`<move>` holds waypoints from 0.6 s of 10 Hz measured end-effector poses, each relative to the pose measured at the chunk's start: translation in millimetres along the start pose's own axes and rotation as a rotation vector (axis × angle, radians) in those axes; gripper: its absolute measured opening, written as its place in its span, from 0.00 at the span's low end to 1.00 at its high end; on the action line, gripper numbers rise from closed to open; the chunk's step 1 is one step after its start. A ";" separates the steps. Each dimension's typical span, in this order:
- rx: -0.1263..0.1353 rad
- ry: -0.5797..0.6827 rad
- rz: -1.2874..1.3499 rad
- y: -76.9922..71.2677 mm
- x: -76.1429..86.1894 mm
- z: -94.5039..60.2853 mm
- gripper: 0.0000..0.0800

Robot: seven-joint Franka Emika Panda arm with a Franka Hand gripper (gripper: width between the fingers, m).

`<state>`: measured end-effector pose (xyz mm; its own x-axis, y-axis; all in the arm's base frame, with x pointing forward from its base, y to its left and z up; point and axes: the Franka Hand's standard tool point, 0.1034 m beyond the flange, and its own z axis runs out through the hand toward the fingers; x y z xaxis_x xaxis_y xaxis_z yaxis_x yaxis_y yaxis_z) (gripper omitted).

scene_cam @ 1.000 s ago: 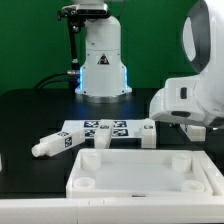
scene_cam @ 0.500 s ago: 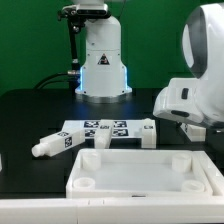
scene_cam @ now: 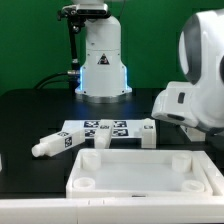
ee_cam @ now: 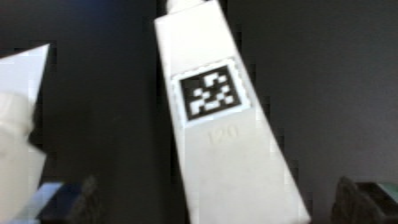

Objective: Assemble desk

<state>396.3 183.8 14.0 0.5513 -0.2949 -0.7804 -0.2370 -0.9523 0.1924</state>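
The white desk tabletop (scene_cam: 142, 172) lies at the front with its rim and round corner sockets up. One white leg (scene_cam: 55, 145) lies on the exterior view's left. Another leg (scene_cam: 147, 133) lies by the marker board's right end. My gripper (scene_cam: 192, 128) hangs low on the exterior view's right, mostly hidden by the arm's white body. In the wrist view a long white tagged leg (ee_cam: 217, 110) lies on the black table between my open gripper's (ee_cam: 217, 205) dark fingertips (ee_cam: 63, 200), with a gap on each side.
The marker board (scene_cam: 100, 128) lies flat behind the tabletop. The robot's white base (scene_cam: 102, 60) stands at the back. A white piece (scene_cam: 2, 160) shows at the exterior view's left edge. Another white part (ee_cam: 18, 110) lies beside the leg in the wrist view.
The arm's white body has turned slightly. The desk parts have not moved.
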 end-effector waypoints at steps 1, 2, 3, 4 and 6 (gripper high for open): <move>0.021 -0.023 0.016 2.0 1.3 5.4 0.81; 0.028 -0.035 0.026 5.4 3.1 9.0 0.81; 0.022 -0.037 0.031 5.7 3.5 10.8 0.81; 0.024 -0.037 0.032 6.2 4.0 10.2 0.81; 0.027 -0.038 0.035 7.6 5.0 9.5 0.65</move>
<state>389.6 175.8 5.9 0.5121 -0.3243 -0.7954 -0.2776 -0.9388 0.2040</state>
